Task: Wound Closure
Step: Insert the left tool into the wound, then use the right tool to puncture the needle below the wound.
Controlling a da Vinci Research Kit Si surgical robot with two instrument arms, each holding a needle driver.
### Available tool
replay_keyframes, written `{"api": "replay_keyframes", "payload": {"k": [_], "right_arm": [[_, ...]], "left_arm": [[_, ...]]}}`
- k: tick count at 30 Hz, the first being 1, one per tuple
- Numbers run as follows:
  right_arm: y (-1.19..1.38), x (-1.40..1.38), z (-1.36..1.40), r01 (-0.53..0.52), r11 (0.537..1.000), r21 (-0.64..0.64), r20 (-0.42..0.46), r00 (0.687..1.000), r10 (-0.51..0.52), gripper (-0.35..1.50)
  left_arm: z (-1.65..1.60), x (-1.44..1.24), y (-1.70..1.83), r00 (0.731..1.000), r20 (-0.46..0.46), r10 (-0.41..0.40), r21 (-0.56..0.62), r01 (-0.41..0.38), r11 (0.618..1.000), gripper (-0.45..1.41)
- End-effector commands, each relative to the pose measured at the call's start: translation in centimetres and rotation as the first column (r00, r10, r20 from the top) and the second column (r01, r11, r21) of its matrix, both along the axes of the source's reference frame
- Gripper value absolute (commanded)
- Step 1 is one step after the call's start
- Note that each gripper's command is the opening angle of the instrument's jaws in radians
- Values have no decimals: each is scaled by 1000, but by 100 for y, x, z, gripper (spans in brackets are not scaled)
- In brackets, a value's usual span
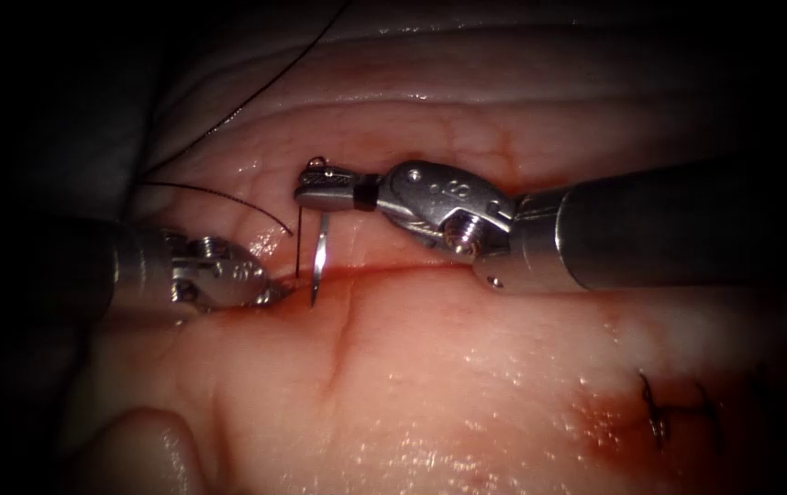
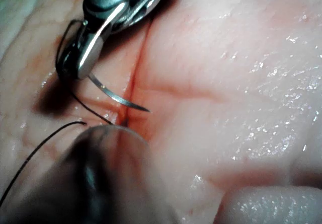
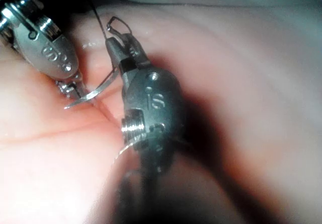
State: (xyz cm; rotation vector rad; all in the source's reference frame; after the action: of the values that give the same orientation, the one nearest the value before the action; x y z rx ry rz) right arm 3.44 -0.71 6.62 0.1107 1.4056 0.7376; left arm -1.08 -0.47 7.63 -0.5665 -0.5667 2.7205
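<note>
While the two tools meet over the cut, the scene reads:
Right tool: the silver wristed right tool (image 1: 325, 190) has its jaws clamped together on the curved steel needle (image 1: 319, 261) near its thread end.
Needle: it hangs down from those jaws, its tip at the cut's edge just beside the left tool; whether the tip is in the tissue cannot be told.
Left tool: the silver left tool (image 1: 274, 291) lies low at the cut, tip touching the tissue beside the needle tip; I cannot tell how its jaws stand.
Thread: thin dark thread (image 1: 219, 192) runs from the needle away over the left tool.
Tissue: pale pink pork-belly tissue (image 1: 467, 367) with a red-lined cut (image 1: 375, 270) under both tools; dark finished stitches (image 1: 673, 408) sit well away, beyond the right tool.
</note>
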Motion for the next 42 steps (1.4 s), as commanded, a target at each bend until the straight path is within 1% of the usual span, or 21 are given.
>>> {"api": "replay_keyframes", "payload": {"k": [1, 4, 9, 21, 24, 27, 31, 33, 35, 40, 42], "right_arm": [[-2, 7, 8, 0, 1000, -27, 5, 1000, 0, -35], [-4, 9, 9, -13, 997, -74, 6, 1000, 14, -35], [-7, 12, 10, -6, 988, -155, 34, 999, 11, -35], [-11, 15, 8, -40, 962, -269, 34, 998, 51, -35], [-18, 18, 9, -35, 953, -301, 44, 998, 51, -35], [-37, 23, 16, -27, 938, -345, 59, 997, 50, -35], [-53, 25, 26, 2, 932, -362, 83, 996, 30, -35], [-55, 24, 29, 6, 931, -365, 86, 996, 27, -35], [-55, 23, 30, 7, 929, -371, 89, 996, 28, -35], [-53, 23, 29, 10, 944, -329, 84, 996, 19, -35], [-50, 22, 28, 4, 954, -299, 76, 997, 20, -35]], "left_arm": [[5, -5, -2, 1000, 1, 0, -1, 0, 1000, 12], [4, -4, -3, 1000, 2, 6, -3, -6, 1000, 17], [2, -4, -5, 1000, 2, 6, -3, -6, 1000, 26], [-1, -4, -9, 1000, 1, 5, -3, -5, 1000, 24], [-2, -4, -9, 1000, 1, 5, -3, -5, 1000, 24], [-3, -4, -9, 1000, 2, 5, -1, -5, 1000, 24], [-5, -3, -8, 1000, 3, 6, 1, -6, 1000, 26], [-6, -3, -8, 1000, 3, 6, 2, -6, 1000, 26], [-6, -4, -8, 1000, 2, 5, 2, -5, 1000, 26], [-10, -3, -7, 1000, 15, -6, -2, 6, 1000, 27], [-17, -2, -2, 999, 37, -25, -5, 25, 1000, 29]]}}
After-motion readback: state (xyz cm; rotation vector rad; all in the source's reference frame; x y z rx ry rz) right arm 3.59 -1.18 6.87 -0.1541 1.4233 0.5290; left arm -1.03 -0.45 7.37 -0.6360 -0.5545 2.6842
